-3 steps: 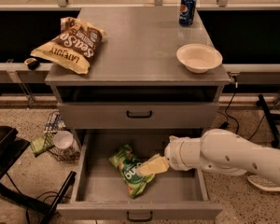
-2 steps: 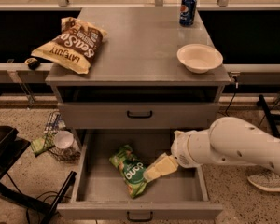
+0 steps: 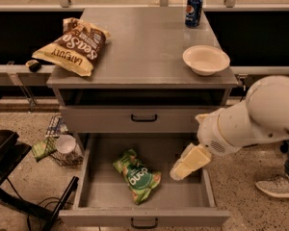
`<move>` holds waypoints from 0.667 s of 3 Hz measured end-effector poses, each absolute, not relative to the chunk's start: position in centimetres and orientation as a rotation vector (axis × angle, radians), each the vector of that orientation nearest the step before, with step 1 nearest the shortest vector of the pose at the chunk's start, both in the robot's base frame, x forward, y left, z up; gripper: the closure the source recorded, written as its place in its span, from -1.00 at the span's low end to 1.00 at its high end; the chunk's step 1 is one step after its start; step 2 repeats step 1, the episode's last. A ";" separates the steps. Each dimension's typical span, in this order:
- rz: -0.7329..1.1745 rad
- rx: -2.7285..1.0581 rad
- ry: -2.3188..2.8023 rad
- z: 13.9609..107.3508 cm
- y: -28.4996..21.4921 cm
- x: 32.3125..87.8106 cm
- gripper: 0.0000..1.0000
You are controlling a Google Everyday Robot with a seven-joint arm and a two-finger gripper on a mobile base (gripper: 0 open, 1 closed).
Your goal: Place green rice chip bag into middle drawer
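Note:
The green rice chip bag point(image 3: 136, 176) lies flat on the floor of the open middle drawer point(image 3: 98, 189), left of its centre. My gripper point(image 3: 183, 167) hangs over the right part of the drawer, to the right of the bag and clear of it, with nothing in it. The white arm comes in from the right edge of the view.
On the cabinet top point(image 3: 144, 47) lie a brown-and-cream chip bag point(image 3: 72, 44), a white bowl point(image 3: 205, 59) and a blue soda can point(image 3: 193, 10). The drawer above point(image 3: 144, 118) is closed. A wire basket with litter point(image 3: 60, 143) stands on the floor at left; a shoe point(image 3: 277, 186) shows at right.
My gripper has let go of the green bag and drawn back up and to the right. The bag stays lying in the drawer.

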State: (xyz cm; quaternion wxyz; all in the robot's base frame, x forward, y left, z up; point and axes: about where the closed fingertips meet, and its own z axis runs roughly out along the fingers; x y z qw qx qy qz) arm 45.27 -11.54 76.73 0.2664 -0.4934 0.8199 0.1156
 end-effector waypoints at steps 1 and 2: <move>0.256 -1.404 2.255 80.8 -12.9 42.2 -1.00; 0.256 -1.404 2.255 80.8 -12.9 42.2 -1.00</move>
